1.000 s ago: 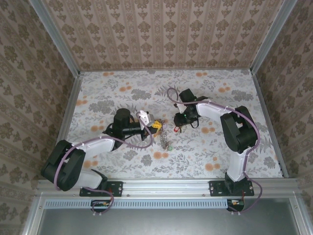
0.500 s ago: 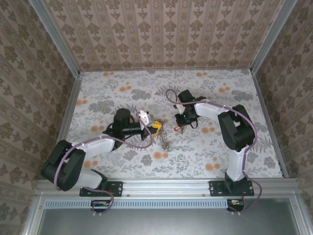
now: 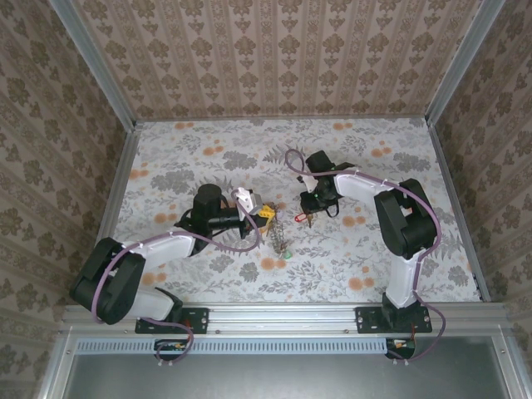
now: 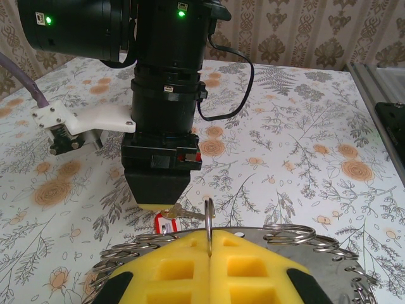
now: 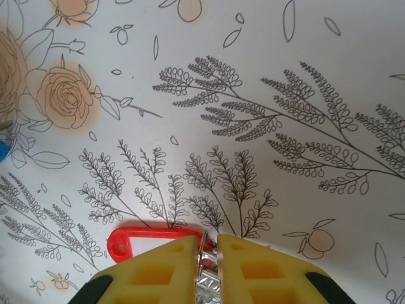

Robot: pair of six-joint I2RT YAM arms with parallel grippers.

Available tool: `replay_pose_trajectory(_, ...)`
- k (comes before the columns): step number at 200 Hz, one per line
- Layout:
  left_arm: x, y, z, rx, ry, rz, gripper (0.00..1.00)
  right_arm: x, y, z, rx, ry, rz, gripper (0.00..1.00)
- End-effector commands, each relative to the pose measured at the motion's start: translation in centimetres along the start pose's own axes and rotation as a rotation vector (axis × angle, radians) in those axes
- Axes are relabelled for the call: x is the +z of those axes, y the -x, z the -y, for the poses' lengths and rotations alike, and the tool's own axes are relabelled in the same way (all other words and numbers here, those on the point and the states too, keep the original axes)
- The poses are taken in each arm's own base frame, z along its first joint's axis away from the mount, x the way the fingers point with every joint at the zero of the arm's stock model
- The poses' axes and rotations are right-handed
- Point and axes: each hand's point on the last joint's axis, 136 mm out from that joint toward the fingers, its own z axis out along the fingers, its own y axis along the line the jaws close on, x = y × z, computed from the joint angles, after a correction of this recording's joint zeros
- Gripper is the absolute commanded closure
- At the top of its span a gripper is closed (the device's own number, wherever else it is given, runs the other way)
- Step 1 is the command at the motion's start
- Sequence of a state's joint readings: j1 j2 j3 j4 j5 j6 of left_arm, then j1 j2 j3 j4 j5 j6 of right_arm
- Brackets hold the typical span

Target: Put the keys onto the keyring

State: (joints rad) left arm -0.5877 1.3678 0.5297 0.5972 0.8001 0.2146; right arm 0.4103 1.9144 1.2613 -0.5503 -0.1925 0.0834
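My left gripper (image 4: 209, 250) is shut on the keyring (image 4: 208, 218), a thin silver hoop that stands edge-on between its yellow fingers. Several small split rings (image 4: 288, 232) lie around those fingers. In the top view a chain of small split rings hangs below the left gripper (image 3: 264, 215). My right gripper (image 5: 209, 248) is closing on a silver key whose red tag (image 5: 149, 239) sticks out to the left. From the left wrist, that key (image 4: 180, 214) points toward the keyring in the left gripper. The two are a short gap apart. In the top view the right gripper (image 3: 307, 214) faces the left one.
The flowered tabletop (image 3: 208, 158) is walled by patterned panels on three sides. A metal rail (image 3: 283, 314) runs along the near edge by the arm bases. The right arm's cable (image 4: 243, 88) loops beside its wrist.
The right gripper's fingers have partly closed around the red-tagged key and shifted slightly, with the red tag now toward the left gripper. The left arm has not moved.
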Motion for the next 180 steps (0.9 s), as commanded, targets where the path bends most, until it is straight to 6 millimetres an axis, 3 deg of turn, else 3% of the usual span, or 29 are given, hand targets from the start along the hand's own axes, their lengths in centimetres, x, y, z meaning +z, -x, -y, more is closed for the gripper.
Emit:
replay_pose_trajectory(1,0.09,1.63,0.17,0.049,-0.023,0.043,1.0,-0.08,-1.0,-0.33,0.019,0.028,-0.034,0.8)
replay_pose_trajectory(83,0.2,1.71,0.18,0.05,-0.025,0.043,1.0,0.39,-1.18,-0.08,0.026,0.016,-0.057,0.89)
replay_pose_trajectory(180,0.38,1.79,0.26,0.047,-0.033,0.042,1.0,0.55,-0.53,-0.08,0.037,0.021,-0.039,0.81)
